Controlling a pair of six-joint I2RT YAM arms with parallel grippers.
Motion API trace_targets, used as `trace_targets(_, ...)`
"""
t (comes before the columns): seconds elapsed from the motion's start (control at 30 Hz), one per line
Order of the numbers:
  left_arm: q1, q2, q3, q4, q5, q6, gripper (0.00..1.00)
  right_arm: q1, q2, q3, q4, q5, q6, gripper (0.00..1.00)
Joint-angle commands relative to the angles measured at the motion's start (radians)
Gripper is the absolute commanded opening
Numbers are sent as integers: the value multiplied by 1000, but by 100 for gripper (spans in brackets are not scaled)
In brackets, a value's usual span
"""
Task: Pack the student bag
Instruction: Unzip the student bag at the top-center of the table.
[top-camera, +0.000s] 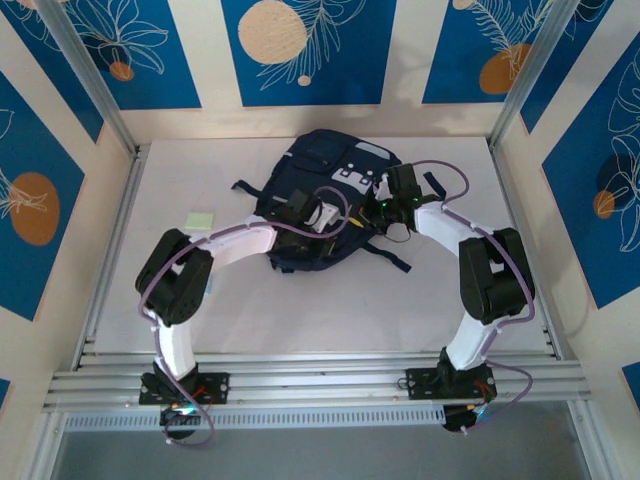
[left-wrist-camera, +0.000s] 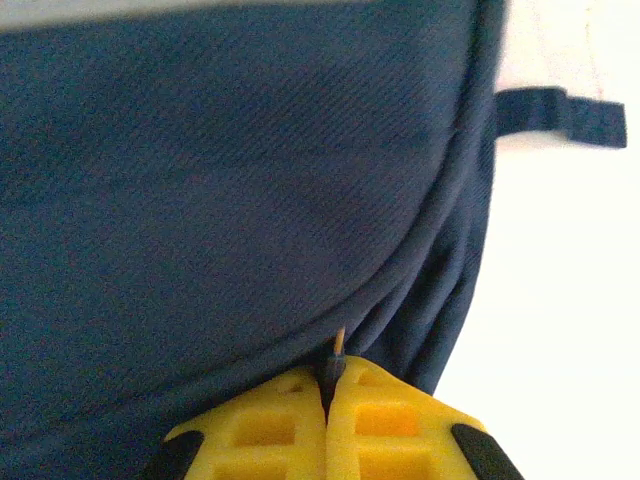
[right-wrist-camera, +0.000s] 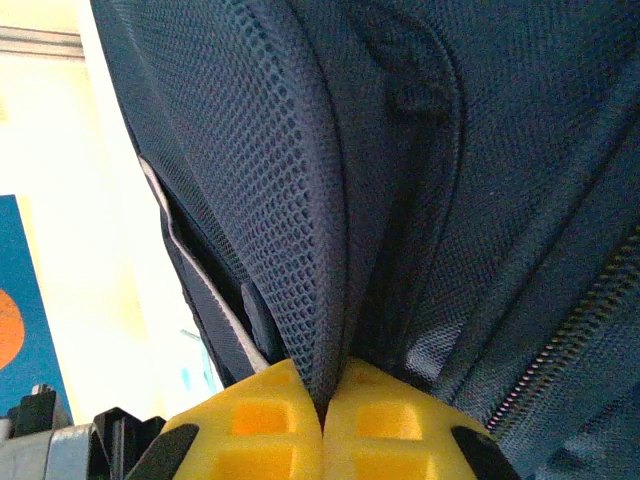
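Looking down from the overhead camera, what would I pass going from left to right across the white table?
pale green pad → backpack → right arm's black elbow

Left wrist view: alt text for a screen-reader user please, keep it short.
The left end effector, yellow fingers shut, pinches a small dark tab at a seam of the navy backpack, whose fabric spreads above it. To the right, a dark strap end lies on the white table.
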Motion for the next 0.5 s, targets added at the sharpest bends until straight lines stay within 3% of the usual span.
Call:
trace_targets(0.0, 82, -51, -55, -136, -70, 57, 0, -38, -54, 0, 15, -45, -41, 0)
trace_targets(0.3, 180, -61, -41, -184, -78, 61, 0, -75, -47, 37, -25, -19, -95, 0)
trace_targets(0.43, 126, -76, 10, -191, 92, 65, 0, -90, -26, 81, -59, 24, -115, 0)
trace_targets(0.47, 100, -83, 24, -193, 130, 59, 0, -94, -25, 90, -65, 27, -114, 4)
